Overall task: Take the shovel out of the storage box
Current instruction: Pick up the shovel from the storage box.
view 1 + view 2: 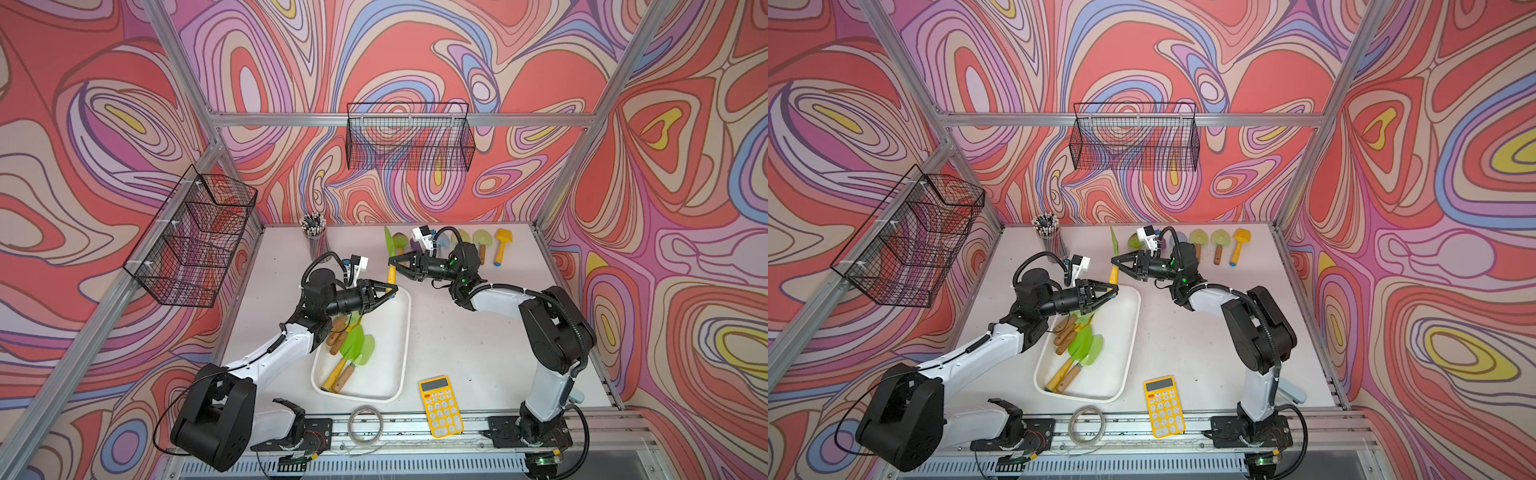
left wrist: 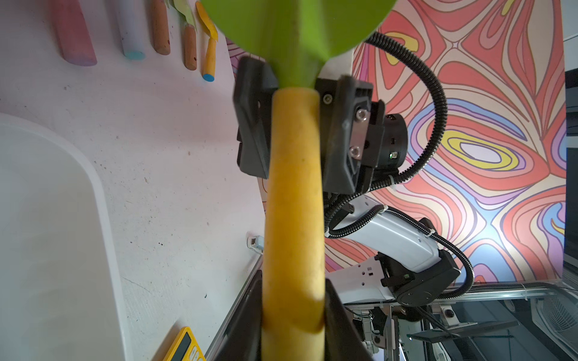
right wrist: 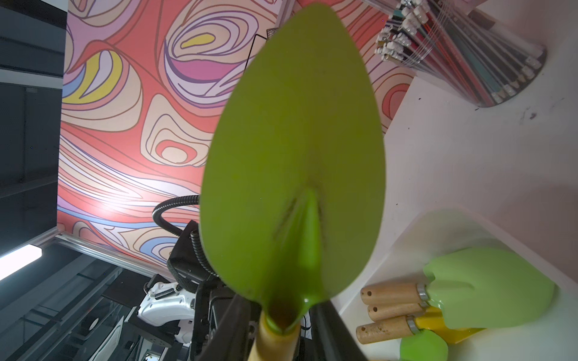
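Two grippers share one tool in both top views. The left gripper is clamped on the lower end of the yellow handle of the shovel, just above the far end of the storage box. The right gripper reaches in from the right to the top of the handle. The shovel hangs clear of the other shovels lying in the storage box. Its long axis runs away from the box toward the back wall, green blade leading and seen edge-on, though we cannot tell how steeply it rises. From the left wrist, the shovel runs straight out of the left gripper. The right gripper stands narrow, one jaw on each side of the handle just under the blade. The handle hides their inner faces, but they are still closing and do not bite yet. From the right wrist, the blade of the shovel fills the view, tip pointing away from the right gripper, with the storage box off to one side. We judge this a handover. We would seat the right jaws squarely on the neck and squeeze firmly before the left ones ease off. We would also hold the axis steady so the blade cannot swing, then carry it away from the box.
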You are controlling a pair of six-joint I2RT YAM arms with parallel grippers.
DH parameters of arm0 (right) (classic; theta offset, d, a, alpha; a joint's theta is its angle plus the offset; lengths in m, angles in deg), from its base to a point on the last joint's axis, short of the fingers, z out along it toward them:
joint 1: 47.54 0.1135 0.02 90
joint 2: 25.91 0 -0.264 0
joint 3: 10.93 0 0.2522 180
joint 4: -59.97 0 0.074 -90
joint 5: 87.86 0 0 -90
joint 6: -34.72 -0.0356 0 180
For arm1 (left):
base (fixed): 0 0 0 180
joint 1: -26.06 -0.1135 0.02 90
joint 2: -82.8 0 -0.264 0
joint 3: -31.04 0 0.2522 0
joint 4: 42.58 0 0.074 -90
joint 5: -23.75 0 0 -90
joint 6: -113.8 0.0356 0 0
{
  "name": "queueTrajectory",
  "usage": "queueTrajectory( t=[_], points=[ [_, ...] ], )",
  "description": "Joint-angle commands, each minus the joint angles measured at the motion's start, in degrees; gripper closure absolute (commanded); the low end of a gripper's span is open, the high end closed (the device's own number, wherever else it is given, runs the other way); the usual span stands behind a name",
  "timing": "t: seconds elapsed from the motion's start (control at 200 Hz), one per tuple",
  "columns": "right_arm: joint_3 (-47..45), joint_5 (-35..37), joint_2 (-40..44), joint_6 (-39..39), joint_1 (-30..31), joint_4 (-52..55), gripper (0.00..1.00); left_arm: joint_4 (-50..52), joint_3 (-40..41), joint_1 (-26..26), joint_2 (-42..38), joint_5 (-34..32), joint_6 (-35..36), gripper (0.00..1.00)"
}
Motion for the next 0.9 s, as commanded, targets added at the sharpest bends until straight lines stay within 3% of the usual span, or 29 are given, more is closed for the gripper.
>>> queueTrajectory(
  t=[0.0, 0.421, 0.586, 0.646, 0.766, 0.896],
  points=[
    [0.1, -0.7, -1.1, -4.8, 0.4, -7.5, 0.67, -5.2, 0.9, 0.4, 0.5, 1.1, -1.1, 1.0],
    [-0.5, -0.5, -3.6, -10.8, 0.4, -15.9, 0.7, -6.3, 1.9, 1.7, 1.8, 0.5, -1.2, 1.0],
    [-1.0, -0.4, -3.3, -9.9, 0.4, -14.9, 0.8, -5.0, 2.0, 1.7, 1.6, 0.5, -0.3, 1.0],
    [-1.1, -0.3, -2.8, -8.8, 0.4, -13.3, 0.84, -2.5, 1.8, 1.7, 1.0, 0.4, 1.4, 0.9],
    [-1.5, -0.2, -1.1, -5.1, 0.3, -8.2, 0.85, 10.6, -0.1, 1.1, -1.8, -1.0, 9.1, 0.57],
    [-1.5, 0.1, 1.9, 2.0, 0.1, 2.7, 0.86, 28.0, -3.4, -1.7, -5.4, -3.5, 18.7, 0.38]
  ],
)
